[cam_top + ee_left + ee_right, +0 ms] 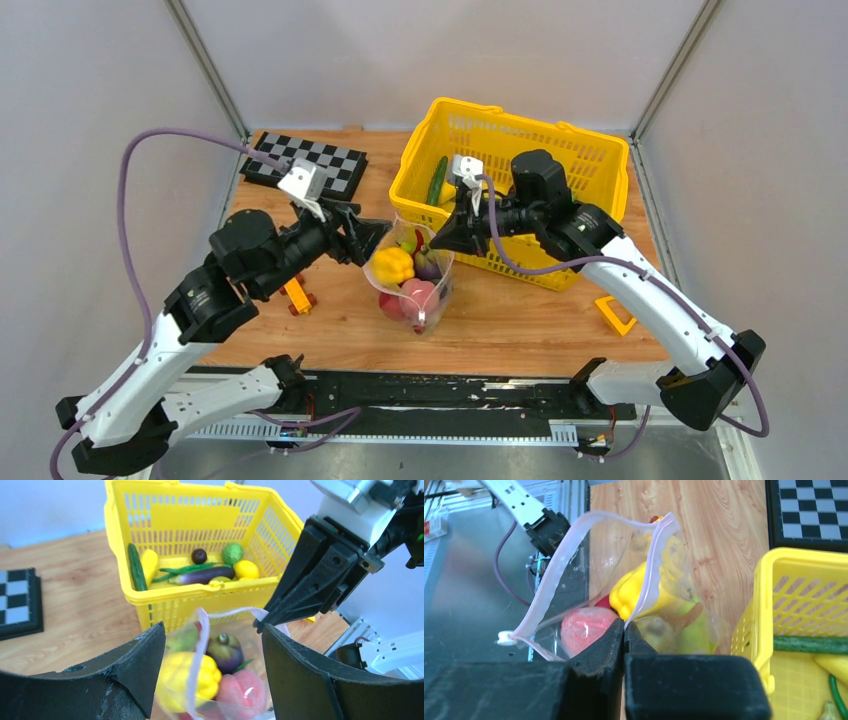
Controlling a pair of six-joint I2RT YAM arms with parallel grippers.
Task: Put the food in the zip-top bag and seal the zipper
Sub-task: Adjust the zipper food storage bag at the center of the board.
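Note:
The zip-top bag (414,285) hangs above the table with its mouth open, in front of the basket. It holds food: a yellow pepper (392,266), a purple piece (225,652) and pink round pieces (415,298). My right gripper (624,628) is shut on one side of the bag's rim, holding it up. The pink zipper (549,575) runs along the open mouth, with its white slider (504,639) at the near end. My left gripper (212,645) is open, its fingers (125,680) either side of the bag's top. More food, including an eggplant (205,575), lies in the basket.
The yellow basket (590,160) stands behind and right of the bag. A checkerboard (305,165) lies at the back left. An orange toy block (297,295) sits under my left arm. A small yellow frame (613,315) lies at the right.

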